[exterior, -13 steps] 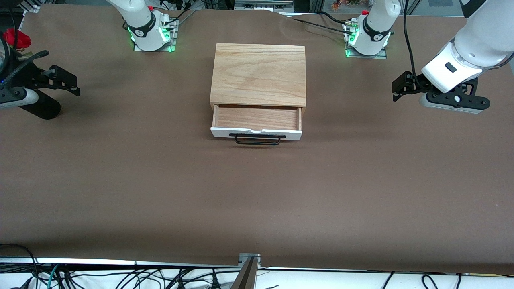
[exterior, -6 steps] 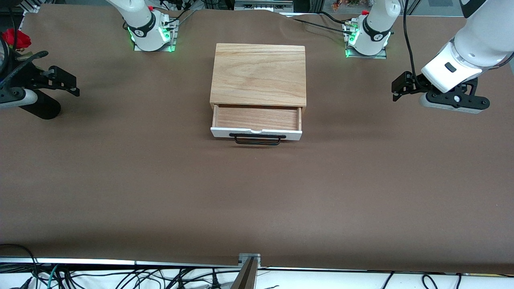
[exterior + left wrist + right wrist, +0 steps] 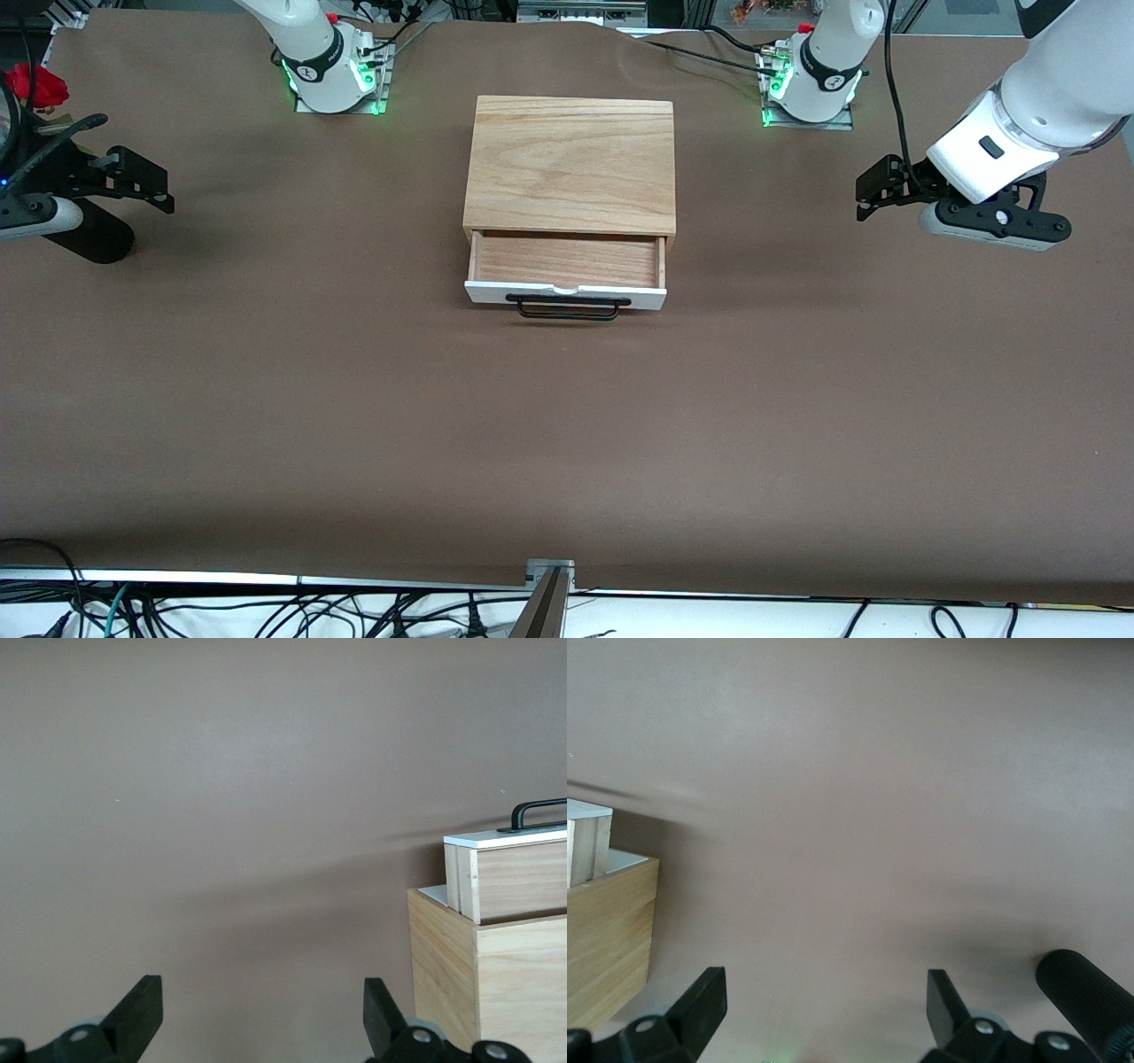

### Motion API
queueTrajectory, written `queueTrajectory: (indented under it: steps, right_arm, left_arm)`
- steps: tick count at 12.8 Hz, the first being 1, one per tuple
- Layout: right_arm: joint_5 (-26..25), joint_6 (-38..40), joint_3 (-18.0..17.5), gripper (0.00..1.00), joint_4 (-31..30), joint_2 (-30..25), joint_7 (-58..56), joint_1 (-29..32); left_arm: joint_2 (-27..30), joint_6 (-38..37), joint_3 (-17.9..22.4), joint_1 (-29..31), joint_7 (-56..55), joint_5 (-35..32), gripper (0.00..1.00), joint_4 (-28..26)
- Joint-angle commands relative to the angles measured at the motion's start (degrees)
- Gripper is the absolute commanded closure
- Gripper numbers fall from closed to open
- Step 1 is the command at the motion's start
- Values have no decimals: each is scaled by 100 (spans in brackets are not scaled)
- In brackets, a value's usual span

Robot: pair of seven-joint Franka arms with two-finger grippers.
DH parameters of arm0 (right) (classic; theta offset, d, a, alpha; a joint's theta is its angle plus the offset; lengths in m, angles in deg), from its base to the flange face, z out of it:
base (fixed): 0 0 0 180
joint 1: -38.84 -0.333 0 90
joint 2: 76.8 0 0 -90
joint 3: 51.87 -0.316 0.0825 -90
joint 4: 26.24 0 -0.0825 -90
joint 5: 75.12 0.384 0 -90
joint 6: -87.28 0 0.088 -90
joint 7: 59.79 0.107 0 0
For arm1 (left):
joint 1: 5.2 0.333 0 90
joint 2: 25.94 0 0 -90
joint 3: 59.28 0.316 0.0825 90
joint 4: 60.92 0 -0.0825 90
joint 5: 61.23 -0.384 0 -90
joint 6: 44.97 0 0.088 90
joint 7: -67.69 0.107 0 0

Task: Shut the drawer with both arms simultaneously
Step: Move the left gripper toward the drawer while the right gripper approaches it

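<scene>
Left gripper (image 3: 873, 188) edged toward still-open drawer (image 3: 567, 268); right gripper (image 3: 151, 184) unchanged.

Light oak box (image 3: 569, 164), drawer (image 3: 567, 270) with white front, black wire handle (image 3: 567, 307), brown table (image 3: 567, 425)

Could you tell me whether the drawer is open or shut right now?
Open: the drawer sticks out of the oak box, its empty wooden bottom showing.

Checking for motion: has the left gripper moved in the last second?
Yes. The left gripper has crept slightly toward the wooden box, over the table.
</scene>
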Motion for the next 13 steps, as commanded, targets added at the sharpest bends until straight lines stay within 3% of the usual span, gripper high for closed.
queueTrajectory:
  steps: [1, 8, 11, 13]
  right_arm:
    - [-108, 20, -21, 0, 88, 21, 27, -14]
    - [-108, 46, -21, 0, 79, 12, 62, -14]
    - [76, 64, 31, 0, 53, 126, -122, 39]
    - [86, 29, -4, 0, 0, 302, -140, -22]
  left_arm:
    - [-39, -39, 0, -4, -13, 115, 0, 140]
    - [-135, -39, -9, -56, 49, 184, 0, 192]
    - [-827, 22, -18, -205, -48, 1280, 0, 631]
    - [-1320, 530, -18, -468, -144, 1459, 0, 868]
